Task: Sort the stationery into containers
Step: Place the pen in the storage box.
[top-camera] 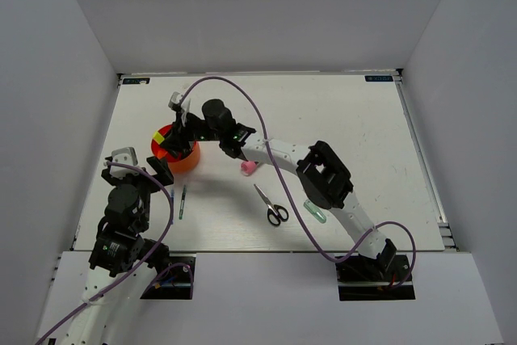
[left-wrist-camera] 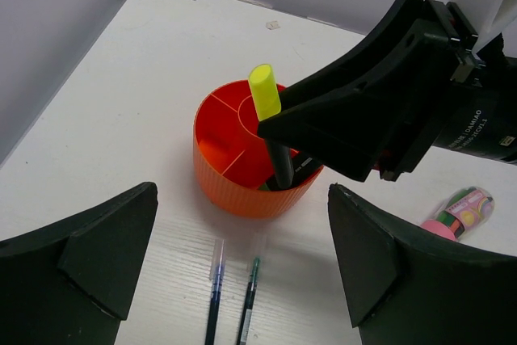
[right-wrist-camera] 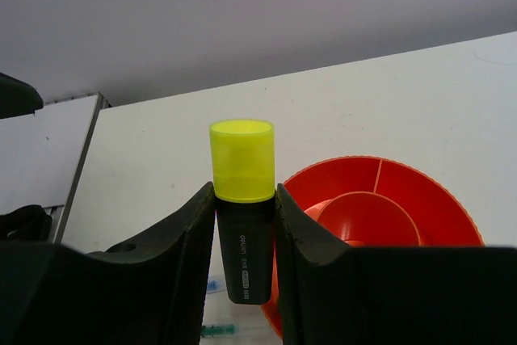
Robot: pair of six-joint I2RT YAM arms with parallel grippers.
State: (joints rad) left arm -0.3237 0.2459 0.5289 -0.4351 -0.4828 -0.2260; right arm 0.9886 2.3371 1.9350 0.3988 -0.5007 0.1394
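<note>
My right gripper (top-camera: 173,140) (right-wrist-camera: 242,193) is shut on the yellow-capped black highlighter (right-wrist-camera: 241,159) (left-wrist-camera: 264,93) (top-camera: 158,136), cap up, over the round red-orange pot (top-camera: 187,159) (left-wrist-camera: 242,196) (right-wrist-camera: 420,187). In the left wrist view the highlighter leans slightly and its lower end is still above the pot's rim. My left gripper (top-camera: 158,170) (left-wrist-camera: 242,193) stands open just short of the pot with nothing between its fingers. A blue pen (left-wrist-camera: 214,288) (top-camera: 172,198) and a green-tipped pen (left-wrist-camera: 249,296) (top-camera: 183,204) lie side by side on the table below the pot.
A pink tube (top-camera: 249,167) (left-wrist-camera: 460,212) lies right of the pot. Black-handled scissors (top-camera: 273,208) and a pale-green capsule (top-camera: 315,212) rest further right near the front. The right arm (top-camera: 323,175) stretches across the middle. White walls enclose the table.
</note>
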